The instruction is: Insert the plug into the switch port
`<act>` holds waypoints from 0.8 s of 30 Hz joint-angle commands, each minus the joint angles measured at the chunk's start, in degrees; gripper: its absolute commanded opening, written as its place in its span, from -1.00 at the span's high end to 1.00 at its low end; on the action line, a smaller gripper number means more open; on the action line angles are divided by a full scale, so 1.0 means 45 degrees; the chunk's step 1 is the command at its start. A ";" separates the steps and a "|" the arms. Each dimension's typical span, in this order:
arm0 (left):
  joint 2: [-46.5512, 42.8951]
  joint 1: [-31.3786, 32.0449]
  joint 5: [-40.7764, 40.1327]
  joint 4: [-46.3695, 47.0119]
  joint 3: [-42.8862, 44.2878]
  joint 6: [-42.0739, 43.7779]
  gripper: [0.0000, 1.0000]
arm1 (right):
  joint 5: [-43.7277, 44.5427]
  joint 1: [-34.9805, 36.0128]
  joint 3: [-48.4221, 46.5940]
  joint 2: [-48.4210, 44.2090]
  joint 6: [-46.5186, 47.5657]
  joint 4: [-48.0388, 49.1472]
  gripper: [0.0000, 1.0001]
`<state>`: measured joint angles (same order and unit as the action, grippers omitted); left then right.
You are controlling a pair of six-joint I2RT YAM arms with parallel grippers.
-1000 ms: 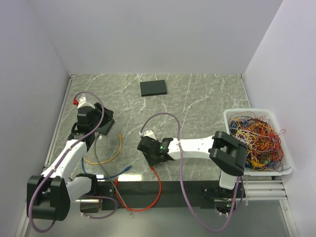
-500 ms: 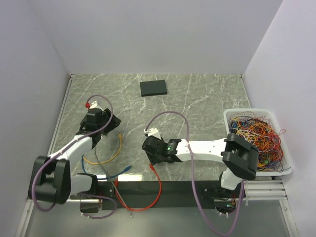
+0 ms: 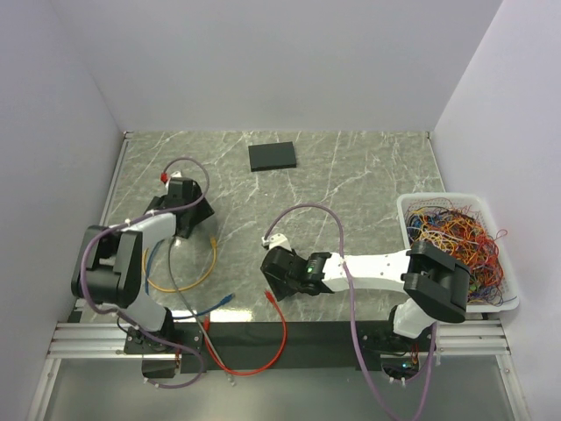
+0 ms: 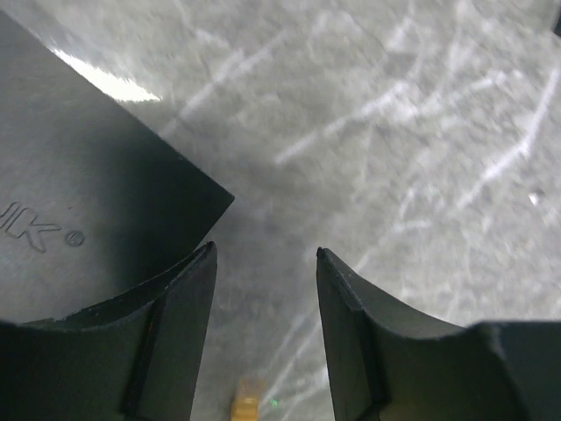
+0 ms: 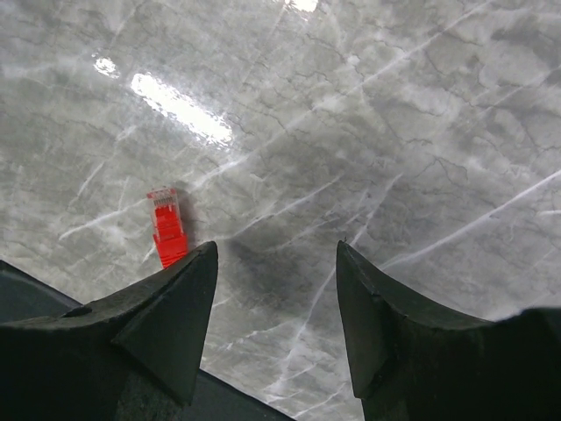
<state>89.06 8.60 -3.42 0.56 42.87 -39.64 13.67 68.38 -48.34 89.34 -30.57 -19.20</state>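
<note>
Right gripper is seen open, jaws apart over bare table, nothing held. Left gripper is likewise open and empty. Red plug is noted lying flat on the table, just outside the right gripper's left finger, not between the jaws. Switch is found at the left of the table, its corner beside the left gripper's finger, not enclosed by the jaws. Risk one: if the right jaws are closed where they stand, nothing is caught, or the plug is clipped by one finger and knocked aside. Risk two: four loose cables are laid near one another, namely red cable, yellow cable, blue cable and grey cable, and a yellow plug is seen just below the left gripper, so the wrong plug may be taken. Risk three: the switch is not gripped, so it is likely to be shoved across the smooth top if a plug is pressed in. Risk four: the port face is shown in no view, so its facing cannot be told and misalignment is to be expected. Risk five: the red cable is draped over the table's near edge, and the plug may be dragged or twisted once lifted.
</note>
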 commanded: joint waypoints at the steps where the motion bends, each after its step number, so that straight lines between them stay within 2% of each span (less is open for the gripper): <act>1: 0.0599 -0.0250 -0.1172 -0.0669 0.0999 0.0332 -0.11 | -0.0011 0.0058 0.0116 -0.0400 0.0094 0.0653 -0.27; 9: 0.0854 -0.1734 -0.0569 -0.0202 0.1526 0.0468 -0.11 | 0.0087 0.0058 0.0156 -0.0439 0.0054 0.0576 -0.27; 15: 0.0601 -0.1774 0.0484 0.0636 0.1508 0.0449 -0.09 | -0.0167 0.0058 -0.0098 0.0145 0.0113 0.0829 -0.27; 20: -0.0022 -0.1755 0.0662 0.0754 0.1703 0.0429 -0.09 | -0.0537 0.0097 -0.0760 0.1393 0.0152 0.1083 -0.22; 24: -0.0532 -0.1774 0.0936 0.0911 0.1587 0.0488 -0.09 | -0.0500 0.0254 -0.1055 0.1553 -0.0023 0.0928 -0.20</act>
<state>90.37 0.60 -1.02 1.61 48.07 -38.54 11.94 68.79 -51.68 95.22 -30.13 -15.09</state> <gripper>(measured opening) 0.547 0.602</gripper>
